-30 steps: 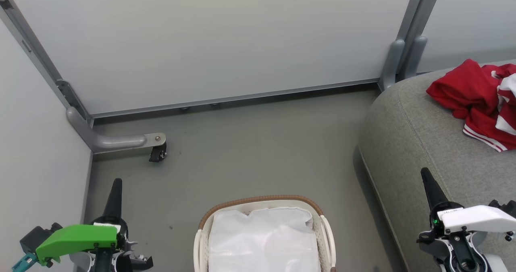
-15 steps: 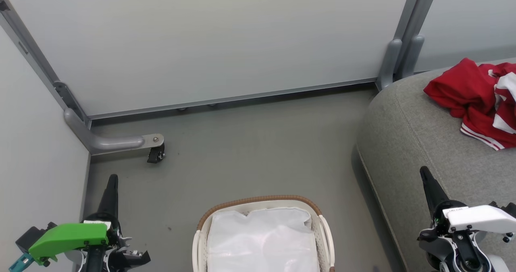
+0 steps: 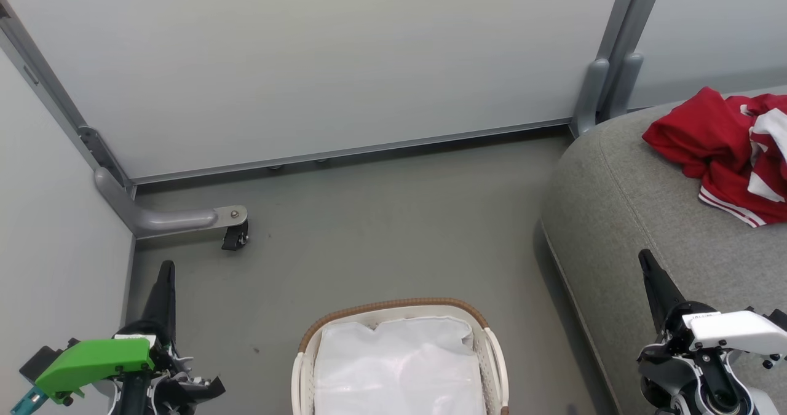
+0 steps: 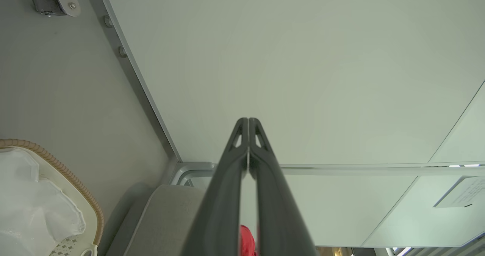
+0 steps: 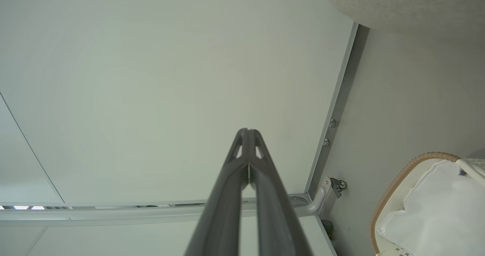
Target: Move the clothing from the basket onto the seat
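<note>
1. Clothing (image 3: pixel 719 157): a crumpled red garment with white stripes lies on top of the seat (image 3: pixel 627 218), at the head view's right edge, where the frame cuts part of it off.
2. The seat is a grey fabric cushion with a rounded corner and a stitched seam. It stands to the right of the basket (image 3: pixel 393 307), apart from it.
3. The basket sits on the grey floor (image 3: pixel 399 218) at the bottom centre, and its white cloth lining (image 3: pixel 396 366) shows under the brown woven rim.
4. Right claw (image 3: pixel 645 260): seen against the seat's near side, fingers pressed together, holding nothing.
5. Left claw (image 3: pixel 165 268): over the floor left of the basket, fingers pinched together and empty.
6. Pale partition panels (image 3: pixel 307 64) stand behind. A metal foot with a black castor (image 3: pixel 232 238) juts from the left corner.
</note>
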`<state>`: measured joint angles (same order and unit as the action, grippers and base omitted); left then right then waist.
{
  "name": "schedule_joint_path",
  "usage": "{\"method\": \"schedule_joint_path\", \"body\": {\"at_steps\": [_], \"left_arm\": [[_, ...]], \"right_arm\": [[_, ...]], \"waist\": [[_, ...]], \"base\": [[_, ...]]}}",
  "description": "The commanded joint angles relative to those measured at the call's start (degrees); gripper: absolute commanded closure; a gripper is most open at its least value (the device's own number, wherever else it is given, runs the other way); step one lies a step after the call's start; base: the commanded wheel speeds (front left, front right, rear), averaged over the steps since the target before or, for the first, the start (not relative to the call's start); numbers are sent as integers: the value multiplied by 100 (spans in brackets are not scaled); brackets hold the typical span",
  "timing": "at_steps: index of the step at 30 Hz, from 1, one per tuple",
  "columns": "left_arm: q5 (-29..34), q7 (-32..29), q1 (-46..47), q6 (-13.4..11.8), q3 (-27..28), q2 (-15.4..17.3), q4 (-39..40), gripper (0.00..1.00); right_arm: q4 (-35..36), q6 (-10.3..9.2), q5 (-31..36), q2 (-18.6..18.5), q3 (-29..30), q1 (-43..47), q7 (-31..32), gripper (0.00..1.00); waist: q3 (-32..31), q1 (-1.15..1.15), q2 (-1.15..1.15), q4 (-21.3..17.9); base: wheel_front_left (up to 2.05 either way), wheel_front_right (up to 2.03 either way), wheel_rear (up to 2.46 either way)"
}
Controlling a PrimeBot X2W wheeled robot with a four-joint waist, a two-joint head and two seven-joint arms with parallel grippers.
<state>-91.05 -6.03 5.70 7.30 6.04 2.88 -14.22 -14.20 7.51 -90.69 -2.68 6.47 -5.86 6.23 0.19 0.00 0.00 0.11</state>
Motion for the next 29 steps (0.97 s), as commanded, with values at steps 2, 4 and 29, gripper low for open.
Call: {"method": "schedule_joint_path", "body": {"at_steps": [2,4,29], "left_arm": [[-151,-50,88,36,51,28,30,100],[-160,-51,80,38,53,28,28,100],[-147,-61,79,37,59,20,24,100]], "right_arm": [[28,-4,-168,-37,15,-64,53,100],[29,-4,-181,-37,15,-64,49,100],[28,-4,-182,-36,13,-61,46,100]], "waist": [[-1,0,0,-8],[-1,0,0,-11],[-1,0,0,-11]], "base": [[0,0,0],[0,0,0],[0,0,0]]}}
